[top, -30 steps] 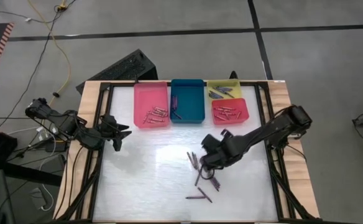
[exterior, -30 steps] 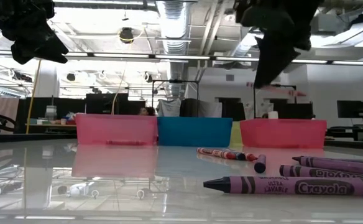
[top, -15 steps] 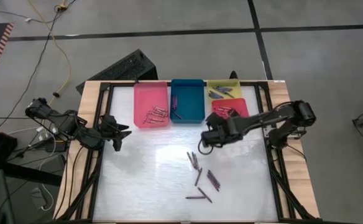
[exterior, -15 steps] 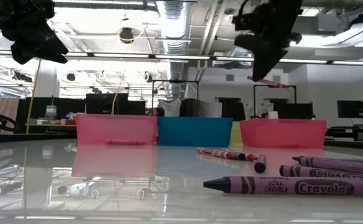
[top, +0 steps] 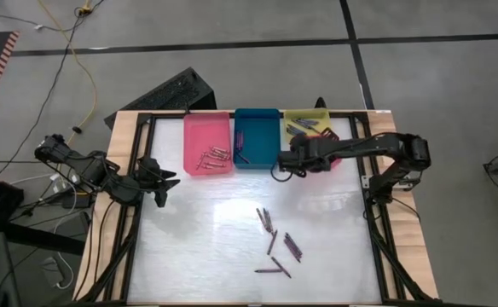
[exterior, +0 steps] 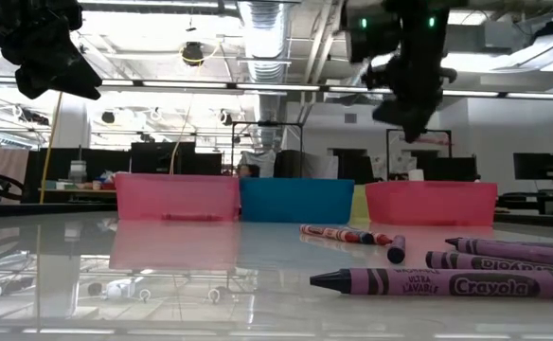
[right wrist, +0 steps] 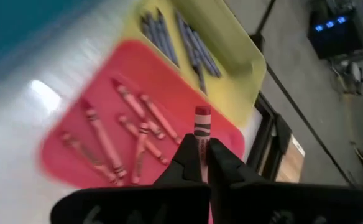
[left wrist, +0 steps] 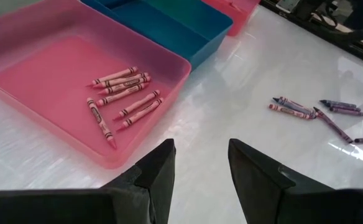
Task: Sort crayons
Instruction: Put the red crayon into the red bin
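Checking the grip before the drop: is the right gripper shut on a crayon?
Yes. The right gripper is shut on a red crayon, which sticks out between its fingers above the red tray.

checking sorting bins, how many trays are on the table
4: pink tray, teal tray beside it, yellow tray at the back right, red tray in front of it.

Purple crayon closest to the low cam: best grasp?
Take the purple crayon mid-barrel, on its paper wrap, coming straight down with the jaws across its length. It lies flat on the table, so only its long sides are free.
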Motion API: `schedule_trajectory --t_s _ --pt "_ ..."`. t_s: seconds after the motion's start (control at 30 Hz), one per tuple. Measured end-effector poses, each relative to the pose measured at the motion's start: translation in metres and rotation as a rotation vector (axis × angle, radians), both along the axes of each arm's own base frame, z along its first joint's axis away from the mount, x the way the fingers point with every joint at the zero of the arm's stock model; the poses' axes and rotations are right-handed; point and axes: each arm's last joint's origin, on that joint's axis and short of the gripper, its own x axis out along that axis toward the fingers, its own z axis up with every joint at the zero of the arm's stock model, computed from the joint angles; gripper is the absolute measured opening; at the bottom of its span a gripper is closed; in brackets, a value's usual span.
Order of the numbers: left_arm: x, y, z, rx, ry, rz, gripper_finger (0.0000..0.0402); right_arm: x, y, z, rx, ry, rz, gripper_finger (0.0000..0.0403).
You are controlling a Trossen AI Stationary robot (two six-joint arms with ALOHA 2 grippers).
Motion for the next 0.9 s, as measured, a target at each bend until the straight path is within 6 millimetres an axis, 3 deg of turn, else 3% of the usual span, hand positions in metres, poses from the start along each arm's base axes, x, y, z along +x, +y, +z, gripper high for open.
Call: schedule_trajectory --t_s 0.23,0.5,0.9 --pt "0.0 0.0 0.0 0.0 0.0 0.0 0.0139 -0.012 -0.016 -0.031 0.006 0.044 -0.067 0.0004" --pt "0.0 0.0 0.0 -0.005 -0.002 0.002 0.0139 -0.011 -0.031 -0.059 0.048 -0.024 -0.041 0.0004" --pt "0.0 0.0 0.0 -0.007 -0.003 0.003 0.0139 -0.002 -0.051 -0.065 0.115 -0.167 0.01 0.0004"
